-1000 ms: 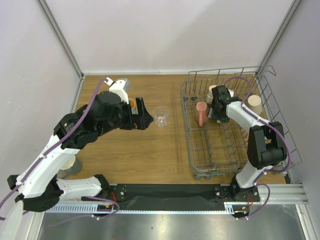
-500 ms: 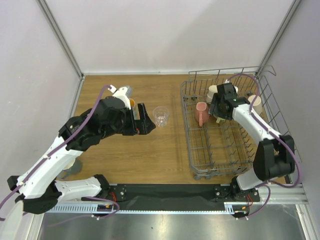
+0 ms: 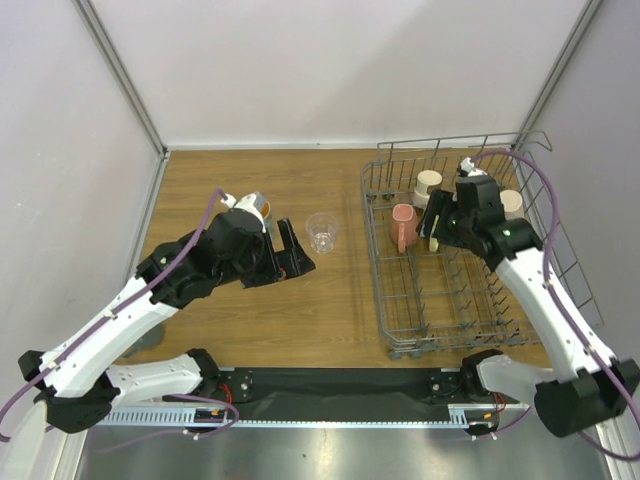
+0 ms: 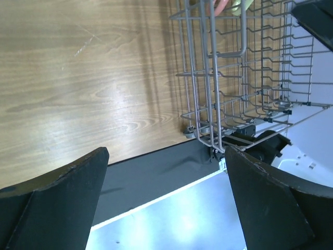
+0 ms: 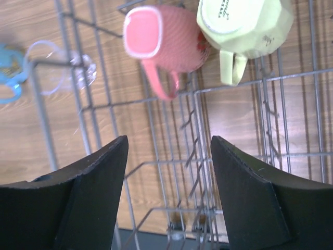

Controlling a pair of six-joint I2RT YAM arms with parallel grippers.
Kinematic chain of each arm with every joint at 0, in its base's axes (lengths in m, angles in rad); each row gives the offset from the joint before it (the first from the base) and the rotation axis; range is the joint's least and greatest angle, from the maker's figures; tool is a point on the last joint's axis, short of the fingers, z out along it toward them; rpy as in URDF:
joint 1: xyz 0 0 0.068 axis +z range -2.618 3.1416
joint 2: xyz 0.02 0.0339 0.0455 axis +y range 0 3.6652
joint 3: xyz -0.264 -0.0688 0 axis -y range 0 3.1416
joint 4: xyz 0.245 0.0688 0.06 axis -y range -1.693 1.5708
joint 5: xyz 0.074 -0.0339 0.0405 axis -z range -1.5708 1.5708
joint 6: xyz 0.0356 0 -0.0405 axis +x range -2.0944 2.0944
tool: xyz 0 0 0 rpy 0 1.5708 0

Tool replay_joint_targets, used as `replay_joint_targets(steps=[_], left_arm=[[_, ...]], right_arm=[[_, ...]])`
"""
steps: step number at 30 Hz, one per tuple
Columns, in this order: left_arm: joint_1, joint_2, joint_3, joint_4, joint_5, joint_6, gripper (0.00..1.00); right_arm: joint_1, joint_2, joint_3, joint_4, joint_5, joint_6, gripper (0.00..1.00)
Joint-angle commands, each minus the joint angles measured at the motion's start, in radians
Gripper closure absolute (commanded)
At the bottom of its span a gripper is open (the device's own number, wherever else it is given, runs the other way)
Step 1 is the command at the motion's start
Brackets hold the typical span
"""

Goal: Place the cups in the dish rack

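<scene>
Left fingers (image 4: 57,203) spread wide, empty, above the wooden surface (image 4: 78,78), right fingers (image 5: 78,203) parted, holding nothing, over the grey wire dish rack (image 5: 193,135), near the pink mug (image 5: 177,44)

The right tool (image 5: 166,156) has matt black plastic fingers (image 5: 78,198), faintly grainy. Below them the dish rack (image 3: 378,262) is thin grey metal wire with a dull, coated look. Ahead of this tool, the pink mug (image 5: 171,44) has a smooth glazed skin. The pale yellow mug (image 5: 250,23) beside it looks smooth and glazed. Past the rack wall, a clear cup (image 5: 62,67) is see-through and shiny. Under the left tool (image 4: 166,156) the tabletop (image 4: 78,78) is smooth wood grain with a soft sheen.
</scene>
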Motion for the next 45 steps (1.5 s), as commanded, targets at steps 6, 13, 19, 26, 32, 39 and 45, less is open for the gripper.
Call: replay_joint_targets(steps=[6, 13, 19, 26, 32, 39, 45], left_arm=[[0.036, -0.046, -0.089, 0.153, 0.014, -0.101, 0.0], [0.071, 0.129, -0.051, 0.186, 0.097, -0.106, 0.01], [0.091, 0.226, -0.012, 0.155, 0.028, -0.15, 0.0], [0.151, 0.37, 0.041, 0.157, -0.017, -0.144, 0.01], [0.174, 0.598, 0.237, 0.034, -0.145, -0.152, 0.11], [0.203, 0.81, 0.451, -0.076, -0.247, -0.15, 0.18], [0.212, 0.882, 0.5, -0.163, -0.301, -0.218, 0.23]], right_arm=[[0.01, -0.205, 0.024, -0.194, -0.094, 0.006, 0.27], [0.01, -0.29, 0.033, -0.277, -0.142, 0.004, 0.26], [0.009, -0.325, 0.041, -0.339, -0.146, -0.001, 0.25], [0.01, -0.354, 0.051, -0.382, -0.145, 0.001, 0.22], [0.007, -0.377, 0.06, -0.418, -0.105, -0.001, 0.2], [0.004, -0.382, 0.106, -0.467, -0.036, -0.013, 0.18], [0.003, -0.383, 0.149, -0.51, 0.027, -0.027, 0.15]])
